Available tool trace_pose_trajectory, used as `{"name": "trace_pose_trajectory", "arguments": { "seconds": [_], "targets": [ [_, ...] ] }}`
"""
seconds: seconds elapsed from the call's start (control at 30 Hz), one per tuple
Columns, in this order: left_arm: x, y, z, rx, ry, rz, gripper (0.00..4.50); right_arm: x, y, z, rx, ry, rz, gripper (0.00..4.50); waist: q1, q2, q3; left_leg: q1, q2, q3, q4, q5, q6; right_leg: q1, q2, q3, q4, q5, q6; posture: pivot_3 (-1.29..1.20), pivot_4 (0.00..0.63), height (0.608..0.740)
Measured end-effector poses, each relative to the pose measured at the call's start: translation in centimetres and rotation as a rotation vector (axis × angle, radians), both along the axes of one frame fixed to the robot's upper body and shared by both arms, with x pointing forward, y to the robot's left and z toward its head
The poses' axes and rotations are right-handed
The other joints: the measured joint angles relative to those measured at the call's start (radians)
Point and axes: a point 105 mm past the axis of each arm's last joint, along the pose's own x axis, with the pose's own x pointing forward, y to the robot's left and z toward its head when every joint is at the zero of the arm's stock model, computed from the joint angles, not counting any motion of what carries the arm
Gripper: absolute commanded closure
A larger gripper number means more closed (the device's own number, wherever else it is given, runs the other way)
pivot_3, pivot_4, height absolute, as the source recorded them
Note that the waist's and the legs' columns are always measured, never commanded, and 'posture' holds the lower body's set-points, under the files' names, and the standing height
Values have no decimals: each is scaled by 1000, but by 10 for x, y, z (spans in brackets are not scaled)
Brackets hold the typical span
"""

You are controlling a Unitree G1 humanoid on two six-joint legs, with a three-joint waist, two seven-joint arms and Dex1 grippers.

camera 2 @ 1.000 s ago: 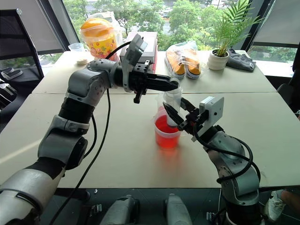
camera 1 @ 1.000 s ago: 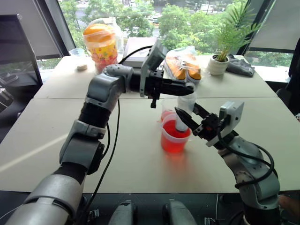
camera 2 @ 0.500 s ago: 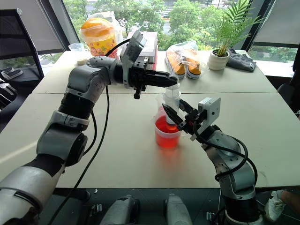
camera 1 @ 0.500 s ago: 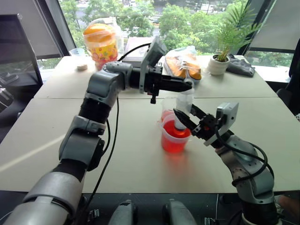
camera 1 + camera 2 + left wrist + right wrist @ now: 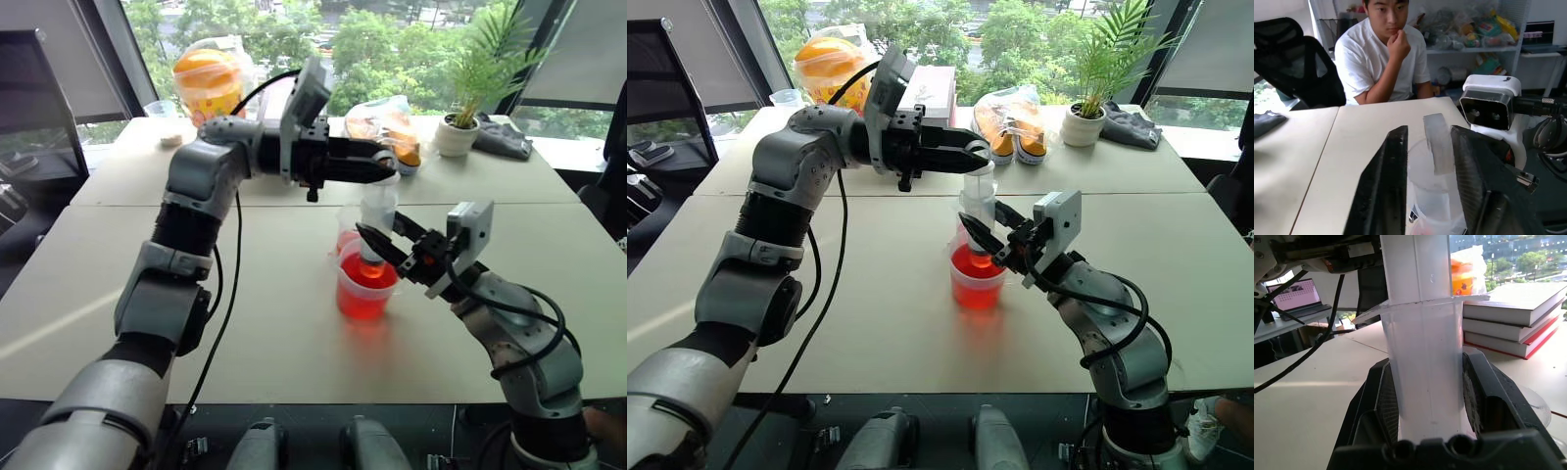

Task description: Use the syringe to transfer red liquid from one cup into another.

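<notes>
The right gripper (image 5: 991, 244) squeezes the syringe (image 5: 978, 217) upright over the handled cup (image 5: 975, 284). The left gripper (image 5: 972, 155) jaws look a quarter open at the plunger; pull slowly, straight up.

red liquid (image 5: 366, 290), clear syringe (image 5: 377, 220), black tool fingers (image 5: 1382, 191)

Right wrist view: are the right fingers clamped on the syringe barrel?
Yes, the right gripper has a black finger pressed against each side of the clear syringe barrel, just below its flange.
</notes>
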Motion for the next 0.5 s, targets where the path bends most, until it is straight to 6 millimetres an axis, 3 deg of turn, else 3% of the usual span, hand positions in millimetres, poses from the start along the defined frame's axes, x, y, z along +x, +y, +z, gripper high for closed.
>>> {"name": "trace_pose_trajectory", "arguments": {
  "seconds": [0.1, 0.37, 0.5],
  "targets": [
    [3, 5, -15, 25, 32, 10, 1562, -3, 0, 10, -7, -29, 4, 3081, 1, 0, 0, 0, 0, 0, 0, 0, 0, 0, 0, 0, 0, 0, 0, 0, 150, 740],
    [9, 25, -19, 67, 17, 62, 1562, -2, -3, 10, -10, -14, -10, 3081, -4, -1, 0, 0, 0, 0, 0, 0, 0, 0, 0, 0, 0, 0, 0, 0, 150, 740],
    [17, 42, -29, 86, 49, 128, 1562, -2, -2, 21, 8, -43, -7, 3081, -3, -1, 0, 0, 0, 0, 0, 0, 0, 0, 0, 0, 0, 0, 0, 0, 150, 740]
  ]
}}
